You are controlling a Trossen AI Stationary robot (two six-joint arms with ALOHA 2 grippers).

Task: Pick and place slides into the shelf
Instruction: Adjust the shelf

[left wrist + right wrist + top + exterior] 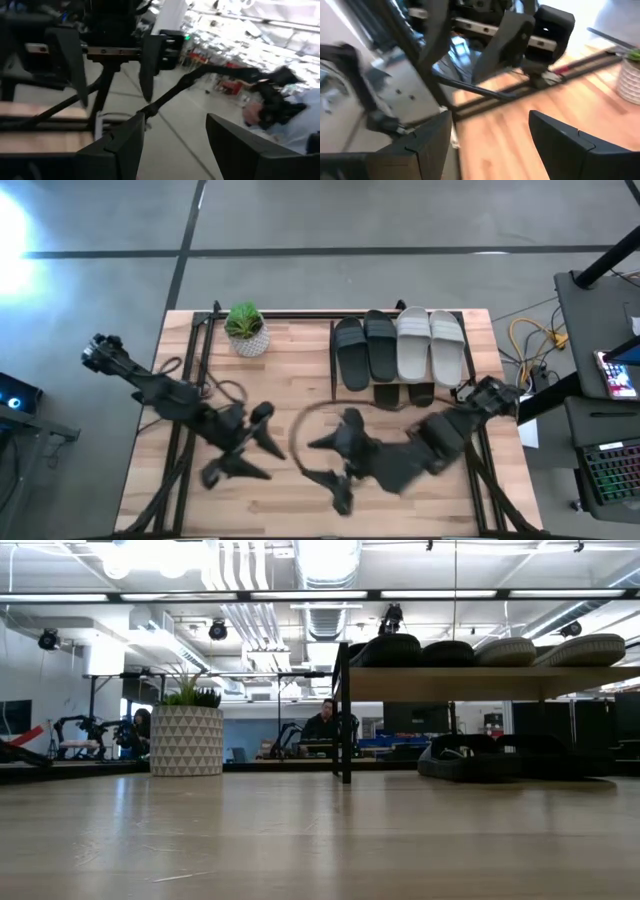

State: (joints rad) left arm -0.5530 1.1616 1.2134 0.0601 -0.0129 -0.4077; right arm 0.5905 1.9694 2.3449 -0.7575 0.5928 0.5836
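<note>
The shelf (pixel 400 315) stands at the table's far side, right of centre. On its wooden board (pixel 480 682) lie two black slides (pixel 365 350) and two light grey slides (pixel 430 345), side by side. Two more black slides (pixel 405 393) sit on the tabletop under the board (pixel 470 760). My left gripper (pixel 265 455) hovers open over the middle of the table, left of centre. My right gripper (pixel 322 475) is open too and faces it from the right, near of the shelf. Both are empty; the wrist views show spread fingers (pixel 175 135) (pixel 490 130).
A small plant in a white patterned pot (pixel 246 330) stands left of the shelf, near the table's far edge (pixel 187 735). A thin dark cable (pixel 300 425) curves over the table between the grippers and the shelf. Bare wood (pixel 280 515) lies along the near edge.
</note>
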